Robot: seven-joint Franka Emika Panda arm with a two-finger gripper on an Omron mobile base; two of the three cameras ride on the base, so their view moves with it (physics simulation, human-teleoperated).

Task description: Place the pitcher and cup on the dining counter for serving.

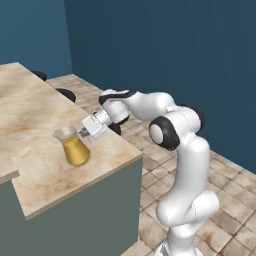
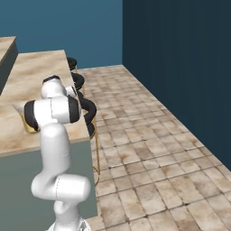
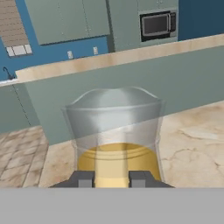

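The pitcher [image 1: 74, 146] is held tilted over the dining counter [image 1: 35, 120], close to the counter's near corner and not far from its stool-side edge. It is clear glass with a flared rim, yellow-orange liquid filling its lower half. The gripper [image 1: 86, 131] reaches in horizontally from the stool side at the level of the pitcher's neck, and its two dark fingertips [image 3: 83, 178] sit narrowly apart, closed on the pitcher's handle — in the hand view the glass body [image 3: 114, 131] looms directly ahead of them.

Open room lies mostly to the left and behind the pitcher, where the beige marble-patterned top runs long and bare toward the far wall. At the lower left of the left base view a step in the counter edge cuts in.

Black round stools [image 2: 88, 110] line the counter's outer edge above a tiled floor [image 2: 149, 149], which is open across to the dark blue wall [image 2: 180, 54]. A microwave [image 3: 158, 24] sits among the grey-green cabinets beyond the raised ledge [image 3: 122, 59].
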